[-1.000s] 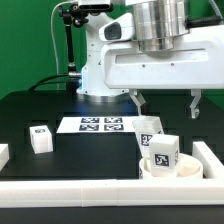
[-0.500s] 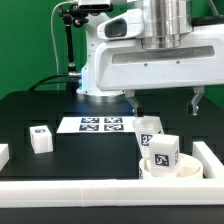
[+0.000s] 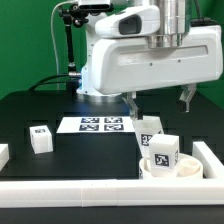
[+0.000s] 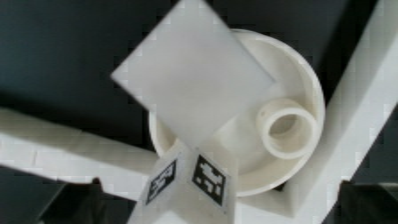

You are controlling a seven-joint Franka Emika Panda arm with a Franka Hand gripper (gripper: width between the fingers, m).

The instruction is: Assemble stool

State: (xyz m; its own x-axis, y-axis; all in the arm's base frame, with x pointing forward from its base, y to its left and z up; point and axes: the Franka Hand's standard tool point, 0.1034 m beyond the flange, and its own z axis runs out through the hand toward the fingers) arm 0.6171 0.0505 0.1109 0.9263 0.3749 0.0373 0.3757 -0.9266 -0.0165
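The round white stool seat (image 3: 166,170) lies at the exterior view's lower right, against the rail. A tagged white leg block (image 3: 162,150) rests on it, and a second tagged block (image 3: 150,127) shows just behind. Another leg block (image 3: 41,138) stands alone at the exterior view's left. My gripper (image 3: 160,99) hangs open above the seat, touching nothing. In the wrist view the two blocks, one showing a plain top and one its tagged sides, appear over the seat (image 4: 285,75), beside the seat's round socket (image 4: 290,125).
The marker board (image 3: 100,124) lies flat behind the parts. A long white rail (image 3: 90,188) edges the table's front and turns up the exterior view's right side (image 3: 207,152). A further white part (image 3: 3,153) sits at the far left edge.
The arm has shifted slightly toward the exterior view's left. The jaws stay open and no part has moved.
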